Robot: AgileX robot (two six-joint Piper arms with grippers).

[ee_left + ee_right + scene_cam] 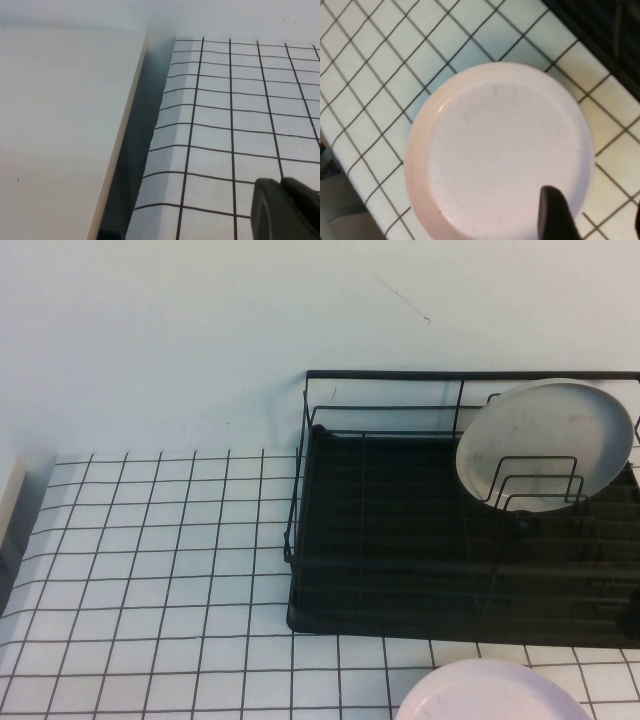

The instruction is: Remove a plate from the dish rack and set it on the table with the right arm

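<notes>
Left of the dish rack (460,570) the table (150,570) lies bare and passable, while the pink plate (490,692) in front and the whitish-grey plate (545,445) propped inside obstruct.

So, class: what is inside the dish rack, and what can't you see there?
Inside the dish rack one whitish plate leans among the wire dividers. The pink plate lies outside on the table. The rack's right end is cut off. The right gripper hovers over the pink plate.

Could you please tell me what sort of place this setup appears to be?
Probably a staged tabletop test bench, not a kitchen: a grid-patterned table, a black dish rack holding a whitish-grey plate, and a pink plate lying flat.
</notes>
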